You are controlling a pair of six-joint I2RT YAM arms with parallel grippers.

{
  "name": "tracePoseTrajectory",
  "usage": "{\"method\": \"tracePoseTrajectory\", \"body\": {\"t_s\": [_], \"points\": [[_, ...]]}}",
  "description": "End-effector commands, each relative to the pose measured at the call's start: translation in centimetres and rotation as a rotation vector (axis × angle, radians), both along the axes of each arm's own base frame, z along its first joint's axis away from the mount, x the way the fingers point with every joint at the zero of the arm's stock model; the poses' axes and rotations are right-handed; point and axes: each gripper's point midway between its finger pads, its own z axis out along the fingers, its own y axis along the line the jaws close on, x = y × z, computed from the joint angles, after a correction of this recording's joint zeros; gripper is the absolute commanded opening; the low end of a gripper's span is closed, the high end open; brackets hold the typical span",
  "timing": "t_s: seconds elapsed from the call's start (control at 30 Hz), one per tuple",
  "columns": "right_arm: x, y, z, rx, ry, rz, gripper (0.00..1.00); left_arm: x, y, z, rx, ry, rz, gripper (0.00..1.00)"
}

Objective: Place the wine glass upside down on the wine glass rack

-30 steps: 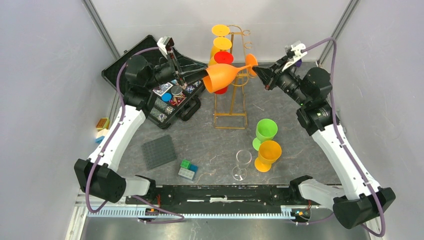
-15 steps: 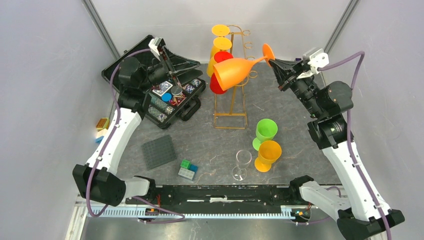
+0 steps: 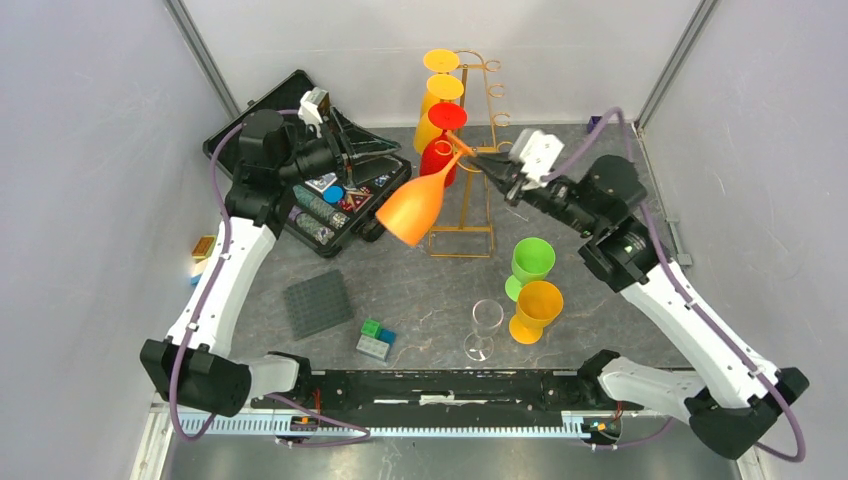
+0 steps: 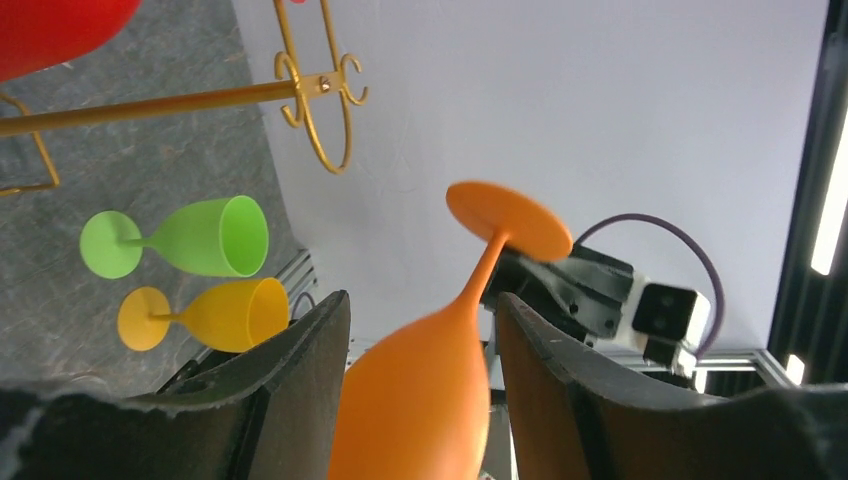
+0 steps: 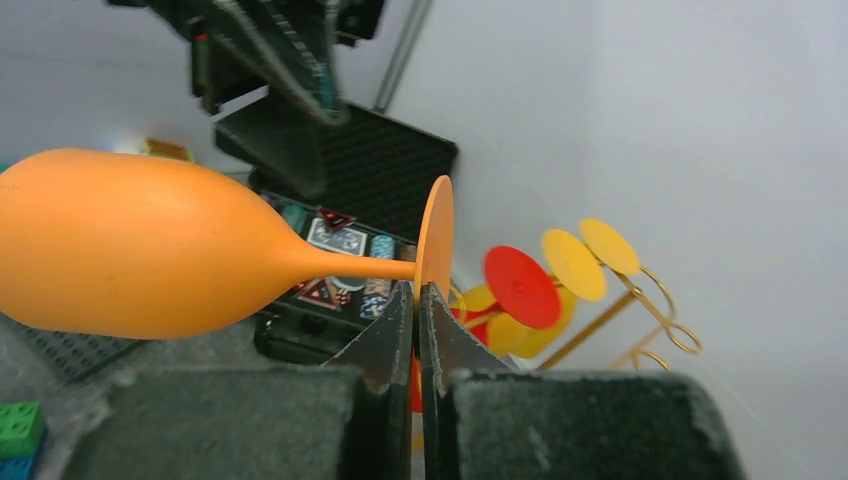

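I am gripping orange plastic wine glass [image 3: 412, 205] by foot edge, right gripper [image 5: 418, 300] clamping tight, left gripper [image 3: 348, 150] standing open, empty, gold wire rack [image 4: 150, 104] just behind, red hanging glass [image 3: 440, 152] crowding.

No legible text, numbers or logos anywhere; patterned cards [image 5: 338, 240] just beyond the right gripper [image 5: 418, 292] are too blurred.

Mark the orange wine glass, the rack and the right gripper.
orange wine glass [image 3: 412, 208]: top view, on the bowl.
wine glass rack [image 4: 150, 106]: left wrist view, on the gold post.
right gripper [image 3: 480, 160]: top view, between fingertips.
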Motion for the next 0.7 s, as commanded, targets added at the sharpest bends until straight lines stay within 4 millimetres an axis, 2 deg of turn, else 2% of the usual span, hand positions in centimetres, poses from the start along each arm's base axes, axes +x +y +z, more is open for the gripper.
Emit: {"method": "tracePoseTrajectory", "body": {"t_s": [0.0, 0.17, 0.37, 0.67], "points": [[-1.8, 2.3, 1.1, -0.100, -0.132, 0.041, 0.00, -1.3, 0.8, 0.8, 0.075, -0.081, 0.009, 0.61], [-3.1, 4.5, -1.1, -0.244, -0.225, 0.022, 0.00, -1.7, 0.8, 0.5, 0.077, -0.067, 0.005, 0.60], [-4.0, 5.4, -3.0, -0.409, -0.362, -0.050, 0.00, -2.3, 0.7, 0.1, 0.067, -0.044, -0.022, 0.57], [-6.0, 6.5, -4.8, -0.596, -0.563, -0.136, 0.00, -4.9, 0.0, -1.3, 0.049, 0.028, -0.152, 0.52]]}}
